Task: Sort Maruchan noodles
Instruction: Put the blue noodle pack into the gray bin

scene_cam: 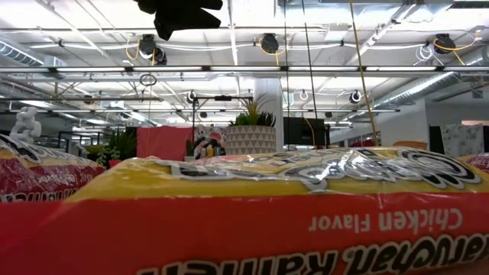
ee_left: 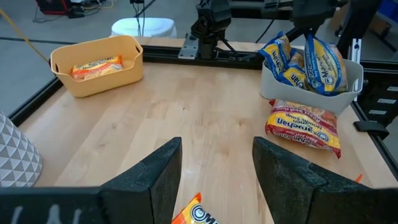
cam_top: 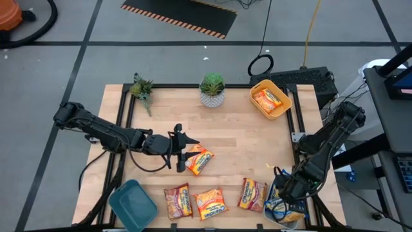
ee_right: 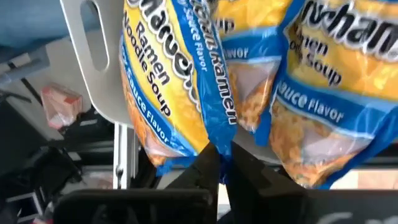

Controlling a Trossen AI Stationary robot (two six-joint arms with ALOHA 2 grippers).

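Note:
My right gripper (ee_right: 219, 163) is shut over the pale bin (cam_top: 291, 218) at the near right corner, among upright blue-and-yellow noodle packets (ee_right: 165, 81). My left gripper (cam_top: 177, 149) hovers open at mid-table. An orange-yellow packet (cam_top: 197, 159) lies flat just beyond its fingers, and its corner (ee_left: 196, 214) shows between them. Three more packets (cam_top: 178, 201) (cam_top: 210, 203) (cam_top: 252, 194) lie flat along the near edge. Another (cam_top: 268, 100) rests in the yellow bin (cam_top: 284, 114). My right gripper pinches the blue seam edge (ee_right: 213, 144) of one blue-and-yellow packet between its fingertips (ee_right: 202, 167). It comes from above, slanting down into the bin. The packet stands upright among the others in the bin; its lower part is hidden.
A teal bin (cam_top: 132, 203) sits at the near left corner. A potted plant (cam_top: 212, 90) and a small green sprig (cam_top: 141, 89) stand along the far edge. One packet (scene_cam: 244, 221) lies right before the low camera and blocks the lower part of that view. Bare wood lies mid-table.

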